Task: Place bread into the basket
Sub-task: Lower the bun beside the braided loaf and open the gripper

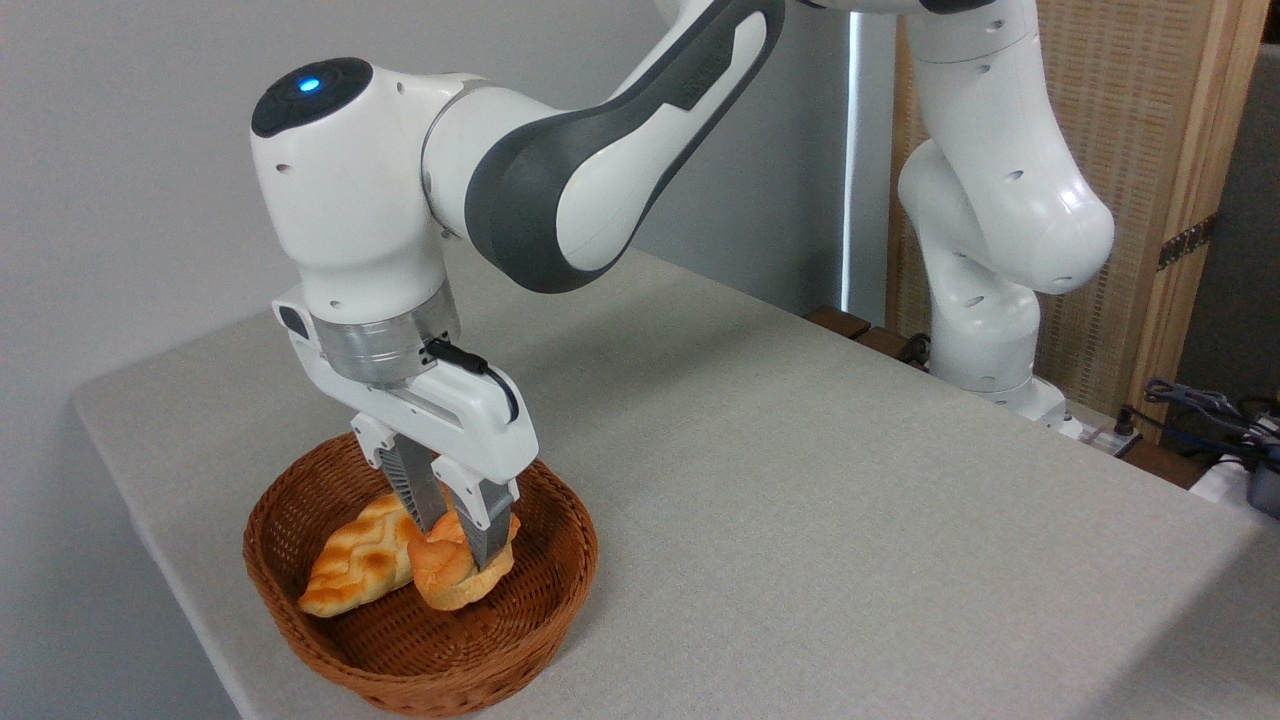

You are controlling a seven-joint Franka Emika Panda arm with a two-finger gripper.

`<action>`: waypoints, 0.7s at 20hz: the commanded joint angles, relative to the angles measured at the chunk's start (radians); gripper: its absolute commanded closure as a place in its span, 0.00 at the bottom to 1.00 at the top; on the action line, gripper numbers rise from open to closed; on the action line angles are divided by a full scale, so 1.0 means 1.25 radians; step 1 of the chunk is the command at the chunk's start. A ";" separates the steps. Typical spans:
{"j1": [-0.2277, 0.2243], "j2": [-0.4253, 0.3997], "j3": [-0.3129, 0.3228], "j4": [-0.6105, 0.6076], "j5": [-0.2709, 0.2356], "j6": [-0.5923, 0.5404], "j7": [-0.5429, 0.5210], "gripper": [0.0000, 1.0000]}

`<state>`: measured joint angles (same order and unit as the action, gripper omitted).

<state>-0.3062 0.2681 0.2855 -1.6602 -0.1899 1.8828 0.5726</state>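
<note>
low in the left of the frame, a wicker basket (560, 590) sits on the grey table (800, 500). inside it, at the left, lies a long braided loaf (355, 565). just right of the loaf and touching it, the small round bun (450, 580) rests on the basket floor. the hand (455, 540) reaches down from above, its two fingers (487, 525) pinching the bun's top. the white arm (560, 180) stretches off to the upper right.
</note>
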 commanded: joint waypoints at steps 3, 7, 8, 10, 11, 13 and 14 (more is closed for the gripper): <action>-0.004 0.003 0.006 0.016 0.001 -0.026 -0.020 0.18; -0.004 0.006 0.008 0.016 0.001 -0.026 -0.021 0.04; -0.003 0.008 0.010 0.017 0.001 -0.026 -0.020 0.03; -0.003 0.008 0.008 0.016 0.002 -0.026 -0.020 0.00; -0.003 0.008 0.008 0.017 0.002 -0.026 -0.020 0.00; -0.003 0.008 0.010 0.018 0.002 -0.026 -0.020 0.00; -0.003 0.005 0.008 0.018 0.002 -0.028 -0.021 0.00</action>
<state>-0.3054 0.2733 0.2864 -1.6588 -0.1899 1.8736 0.5677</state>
